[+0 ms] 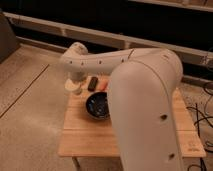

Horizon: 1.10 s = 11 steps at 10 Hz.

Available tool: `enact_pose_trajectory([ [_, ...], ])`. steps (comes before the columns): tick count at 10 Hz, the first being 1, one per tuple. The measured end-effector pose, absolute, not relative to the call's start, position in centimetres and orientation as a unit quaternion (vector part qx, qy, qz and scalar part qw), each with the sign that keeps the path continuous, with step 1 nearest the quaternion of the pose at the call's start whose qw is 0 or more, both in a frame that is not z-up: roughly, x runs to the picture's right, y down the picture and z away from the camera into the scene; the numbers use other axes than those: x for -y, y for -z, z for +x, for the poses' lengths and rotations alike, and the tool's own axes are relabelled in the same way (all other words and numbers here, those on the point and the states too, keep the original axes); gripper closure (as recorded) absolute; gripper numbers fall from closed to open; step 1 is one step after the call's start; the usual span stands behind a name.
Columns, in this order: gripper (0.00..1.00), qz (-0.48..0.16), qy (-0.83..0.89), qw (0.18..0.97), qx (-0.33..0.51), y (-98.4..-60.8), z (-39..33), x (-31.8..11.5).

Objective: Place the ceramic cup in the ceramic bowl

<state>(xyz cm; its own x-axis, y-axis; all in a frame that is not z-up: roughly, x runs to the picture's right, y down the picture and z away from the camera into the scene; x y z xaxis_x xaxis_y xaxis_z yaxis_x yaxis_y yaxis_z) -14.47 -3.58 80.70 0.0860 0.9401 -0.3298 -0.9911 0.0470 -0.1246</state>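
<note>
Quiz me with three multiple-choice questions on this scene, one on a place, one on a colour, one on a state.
1. The claw is: A at the table's far left corner; B on the floor; C out of view.
2. The ceramic bowl is: A white; B dark; C red.
3. The ceramic cup is: A in the bowl; B smashed; C outside the bowl, at the shut claw.
A, it hangs beside the black bar; B, glossy dark inside; C, the cup sits left of the bowl's rim.
</note>
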Motion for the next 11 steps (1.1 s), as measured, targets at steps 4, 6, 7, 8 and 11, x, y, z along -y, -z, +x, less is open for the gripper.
enact_pose_trajectory([
  [4, 1.00, -0.169, -0.737, 0.652, -0.051, -76.9, -12.6, 1.9],
  [6, 1.00, -0.165, -0.760, 0.626, -0.054, -76.0, -9.9, 0.7],
  [7, 1.00, -0.161, -0.769, 0.616, -0.059, -75.6, -8.5, 0.0],
  [8, 1.00, -0.157, -0.777, 0.606, -0.066, -75.3, -6.9, -0.8],
  [11, 1.00, -0.167, -0.808, 0.559, -0.083, -74.9, -4.1, -3.3],
])
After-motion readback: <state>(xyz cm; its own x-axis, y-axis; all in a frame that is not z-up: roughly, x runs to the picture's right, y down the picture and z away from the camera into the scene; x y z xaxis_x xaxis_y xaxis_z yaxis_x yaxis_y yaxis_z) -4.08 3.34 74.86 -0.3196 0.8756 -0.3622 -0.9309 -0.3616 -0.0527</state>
